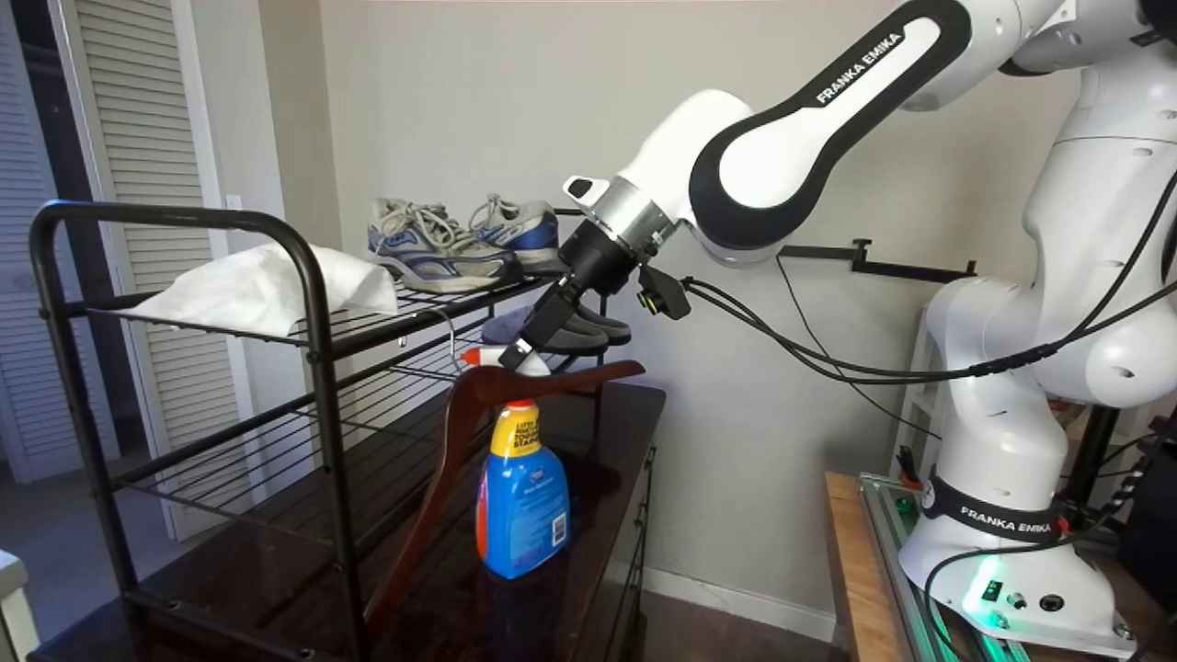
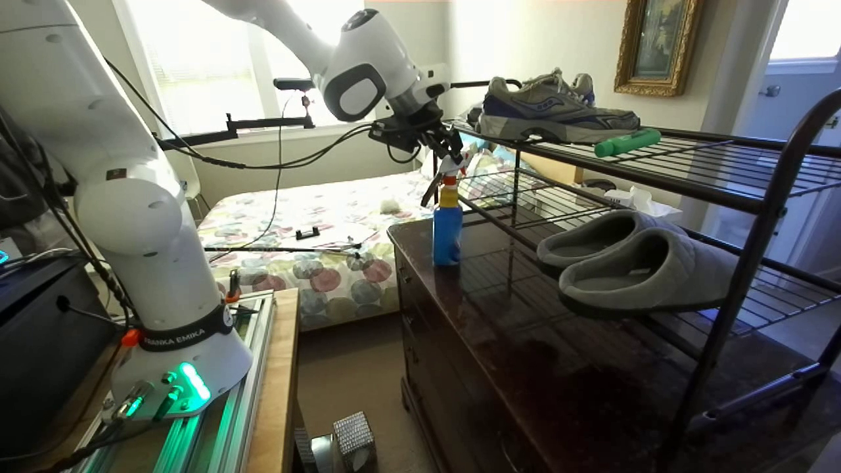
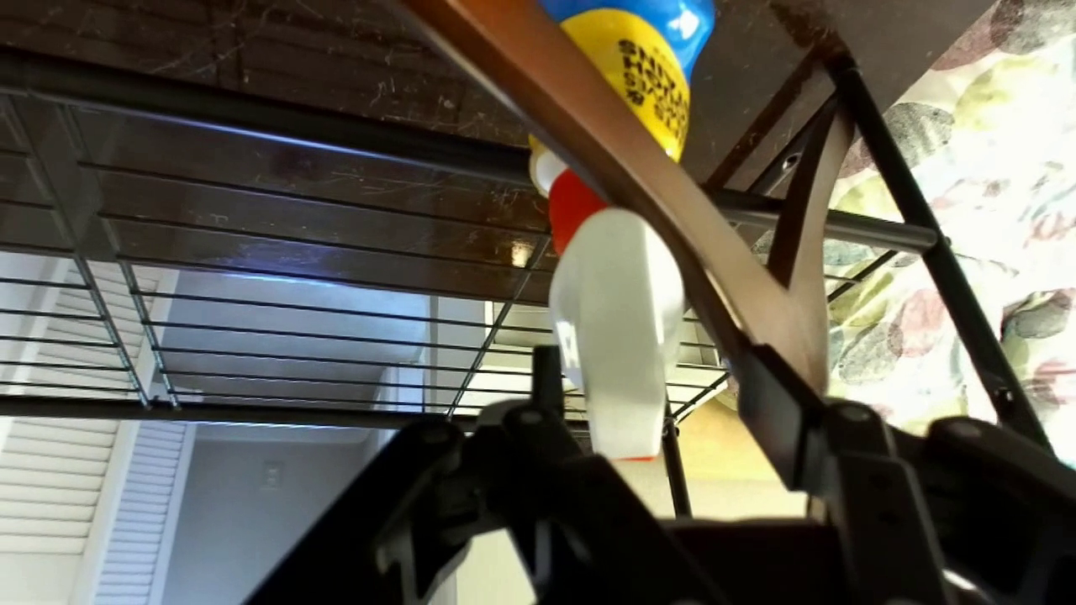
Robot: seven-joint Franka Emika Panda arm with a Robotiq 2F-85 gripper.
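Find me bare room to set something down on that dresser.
Bare: the dresser top between its front edge and the rack, from the spray bottle toward the slippers. Crowded: around the white nozzle, where the gripper, hanger and rack sit close together.

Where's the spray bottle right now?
Just left of centre in an exterior view, the spray bottle stands on the dresser beside the rack, partly behind the wooden hanger, its white top near the claw.

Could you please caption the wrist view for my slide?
Open hand at a spray bottle, a brown hanger slanting in front of it.
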